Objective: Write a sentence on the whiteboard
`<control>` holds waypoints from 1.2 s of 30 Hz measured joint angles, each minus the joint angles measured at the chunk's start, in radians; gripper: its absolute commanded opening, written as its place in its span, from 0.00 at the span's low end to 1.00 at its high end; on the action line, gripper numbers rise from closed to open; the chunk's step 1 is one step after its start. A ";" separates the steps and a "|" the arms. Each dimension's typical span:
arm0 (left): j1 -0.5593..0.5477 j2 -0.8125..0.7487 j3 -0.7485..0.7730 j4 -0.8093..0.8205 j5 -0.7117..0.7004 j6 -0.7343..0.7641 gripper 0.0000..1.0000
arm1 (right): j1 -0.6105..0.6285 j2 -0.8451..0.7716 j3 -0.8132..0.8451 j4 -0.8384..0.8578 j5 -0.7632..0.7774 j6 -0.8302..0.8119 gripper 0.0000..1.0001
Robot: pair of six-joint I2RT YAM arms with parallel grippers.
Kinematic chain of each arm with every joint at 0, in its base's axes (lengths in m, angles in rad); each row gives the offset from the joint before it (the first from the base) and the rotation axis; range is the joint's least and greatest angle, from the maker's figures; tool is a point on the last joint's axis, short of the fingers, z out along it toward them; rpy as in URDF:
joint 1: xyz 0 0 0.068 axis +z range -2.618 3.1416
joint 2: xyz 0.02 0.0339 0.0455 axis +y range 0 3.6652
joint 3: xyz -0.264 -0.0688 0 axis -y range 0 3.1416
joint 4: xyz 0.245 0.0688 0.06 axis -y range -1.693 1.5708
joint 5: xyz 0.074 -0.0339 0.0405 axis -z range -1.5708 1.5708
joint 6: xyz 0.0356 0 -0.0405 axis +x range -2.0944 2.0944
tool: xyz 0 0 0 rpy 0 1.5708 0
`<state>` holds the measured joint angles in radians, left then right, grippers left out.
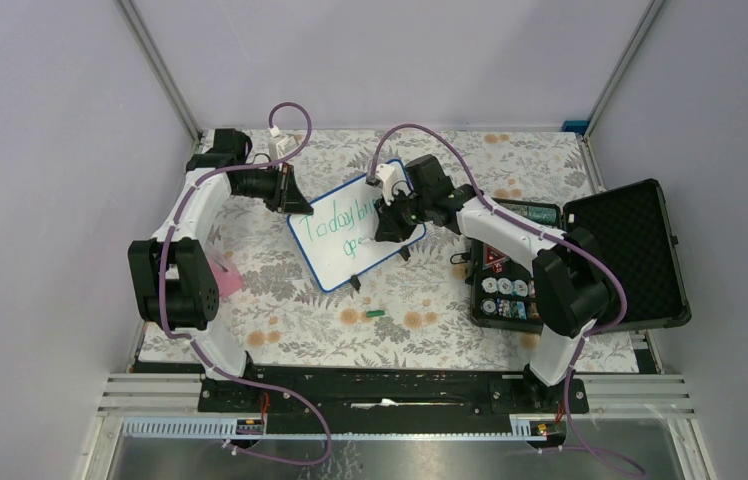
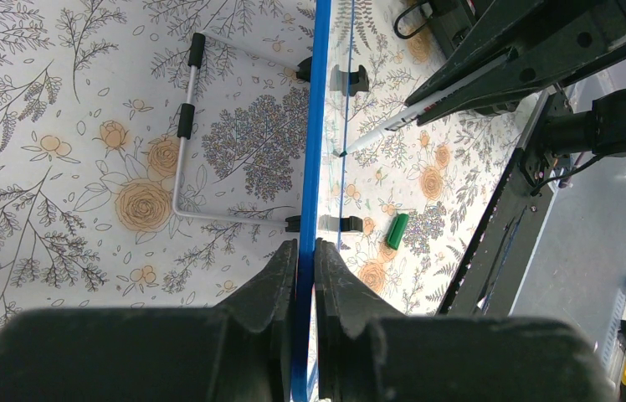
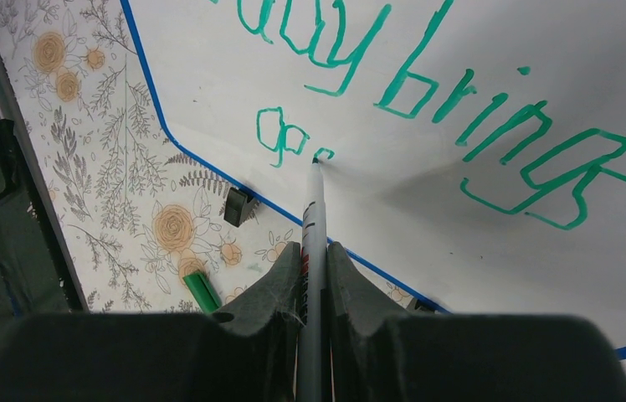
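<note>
The whiteboard (image 1: 335, 260) stands tilted mid-table on its black feet, blue frame around it. My left gripper (image 1: 295, 205) is shut on its left edge; in the left wrist view the blue frame (image 2: 314, 126) runs between the fingers (image 2: 280, 276). My right gripper (image 3: 314, 255) is shut on a grey marker (image 3: 314, 209), whose tip touches the board (image 3: 460, 218). The sentence (image 3: 460, 109) in green reads "Today brings" on the upper line. Below it stand "go" and the start of another letter at the tip.
A green marker cap (image 1: 377, 313) lies on the floral cloth in front of the board. An open black foam-lined case (image 1: 630, 250) with small items sits at the right. A pink object (image 1: 226, 277) lies by the left arm. The board's wire stand (image 2: 180, 142) rests behind it.
</note>
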<state>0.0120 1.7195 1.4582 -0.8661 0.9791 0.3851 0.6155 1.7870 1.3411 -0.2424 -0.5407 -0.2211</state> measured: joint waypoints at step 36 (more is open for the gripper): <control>-0.002 0.000 0.002 0.000 -0.003 0.000 0.00 | -0.014 0.000 -0.018 -0.010 0.009 -0.009 0.00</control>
<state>0.0105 1.7195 1.4601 -0.8661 0.9760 0.3847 0.6010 1.7866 1.3235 -0.2523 -0.5320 -0.2298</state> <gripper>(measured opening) 0.108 0.186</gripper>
